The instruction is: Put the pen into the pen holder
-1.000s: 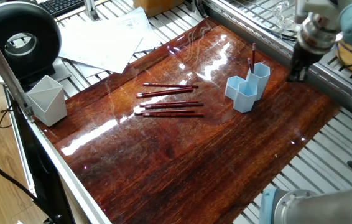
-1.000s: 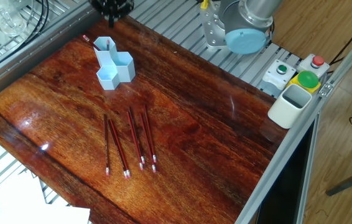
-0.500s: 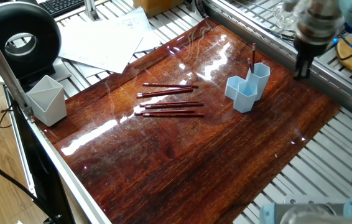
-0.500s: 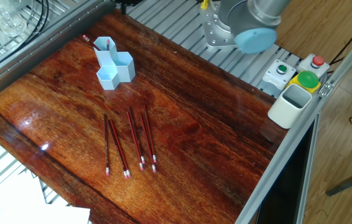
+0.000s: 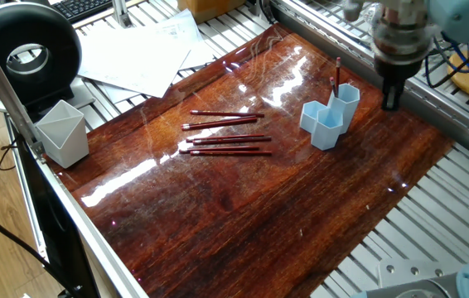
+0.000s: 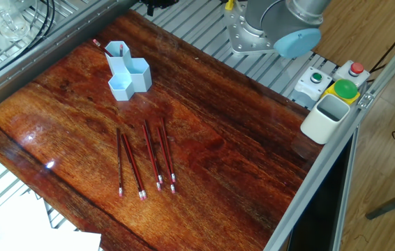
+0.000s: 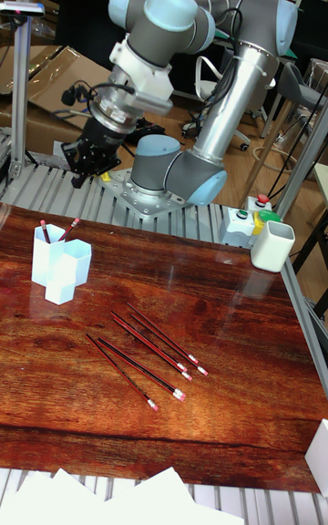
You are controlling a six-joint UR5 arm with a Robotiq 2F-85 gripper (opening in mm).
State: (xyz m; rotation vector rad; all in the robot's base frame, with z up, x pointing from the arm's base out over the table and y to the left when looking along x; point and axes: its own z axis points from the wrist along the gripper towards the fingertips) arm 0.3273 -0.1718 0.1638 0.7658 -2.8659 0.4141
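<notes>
Red-brown polished wood of the table [image 5: 243, 215], with five loose pens [image 5: 226, 132] flat near its middle, roughly parallel to one another and close together without crossing. Light blue pen holder [image 5: 330, 117] upright toward the far right edge in one fixed view, well apart from the loose pens; one pen [image 5: 337, 74] already standing in its tallest tube, and two pale-tipped ends showing above the rim in the tall fixed view, so possibly two pens inside.

Gripper [image 5: 392, 93] hanging just beyond the holder, over the metal slats at the table's edge; nothing visible between the fingers. Gripper closed: fingers dark and close together in one fixed view. Only a sliver of it in the other fixed view, at the top edge.

Key relation for the next pick, as a judgement: loose pens on the far side of the holder from the gripper, holder between the two. Reach therefore over or around the holder, toward the table's middle. Long axes of the pens running roughly along that line of reach in one fixed view, light-tipped ends toward the side away from the robot base in the tall fixed view – finger line best set across a shaft, not along it. Nearest candidate: the pen closest to the holder's side of the row.

Pale grey-white cup [image 5: 62, 132] at the opposite corner, not the target.
</notes>
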